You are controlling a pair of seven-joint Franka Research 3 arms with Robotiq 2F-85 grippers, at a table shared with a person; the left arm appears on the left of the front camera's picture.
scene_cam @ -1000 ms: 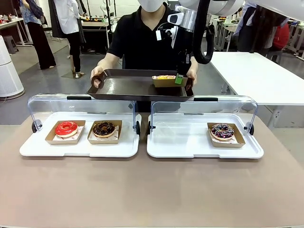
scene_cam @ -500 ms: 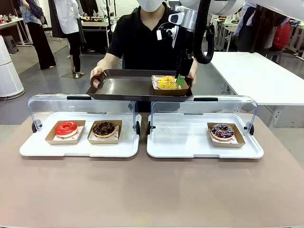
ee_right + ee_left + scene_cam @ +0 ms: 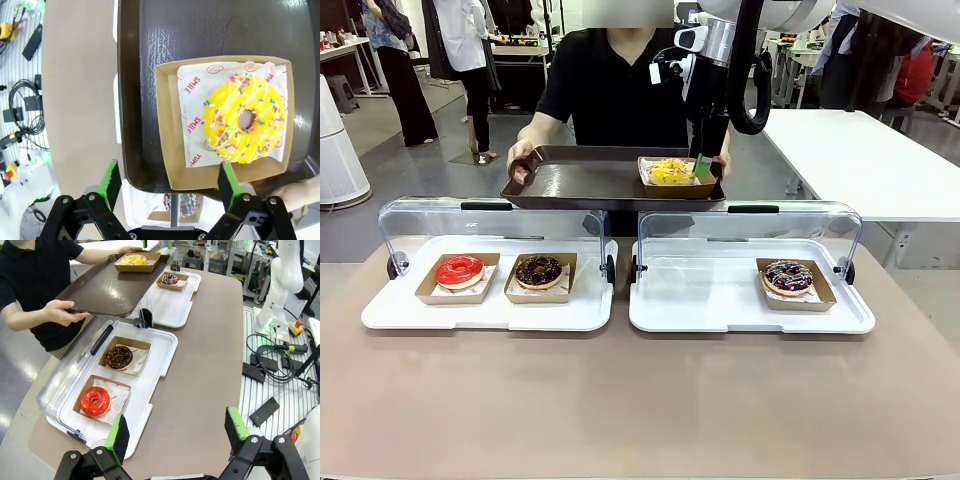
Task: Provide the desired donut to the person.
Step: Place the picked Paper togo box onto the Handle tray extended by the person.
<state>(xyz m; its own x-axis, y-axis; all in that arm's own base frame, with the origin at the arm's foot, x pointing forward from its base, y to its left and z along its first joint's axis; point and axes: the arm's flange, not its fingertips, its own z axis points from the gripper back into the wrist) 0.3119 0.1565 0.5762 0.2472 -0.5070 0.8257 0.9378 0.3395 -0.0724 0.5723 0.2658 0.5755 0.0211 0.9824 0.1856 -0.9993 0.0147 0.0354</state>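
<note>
A dark tray (image 3: 580, 185) is held by the person (image 3: 615, 90) at the far side of the surface (image 3: 640, 400), above its far edge. One hand (image 3: 523, 155) is seen gripping the tray's rim at the picture's left. The other hand is largely hidden behind the right arm. The yellow donut (image 3: 672, 170), topped with white drizzle and coloured sprinkles, lies in a cardboard box (image 3: 650, 178) lined with printed paper, and this box is set at the right end of the dark tray. The right pincer (image 3: 703, 166) is seen just beside that box. In the right wrist view its green-padded fingers (image 3: 111, 182) are spread wide apart, nothing is gripped between them, and the near wall of the box and the tray's rim lie in the gap. Whether a pad touches the box cannot be told. The left pincer (image 3: 177, 432) is likewise opened wide and empty, held high over the near left part of the surface, well apart from the dark tray. Two white serving trays are placed side by side on the surface, each with its clear lid raised at the far side. On the left serving tray (image 3: 390, 310) a red donut (image 3: 459, 270) and a chocolate donut (image 3: 539, 271) are kept in separate boxes, just beside each other. On the right serving tray (image 3: 720, 315) a dark sprinkled donut (image 3: 787, 276) is kept in a box near the right end.
</note>
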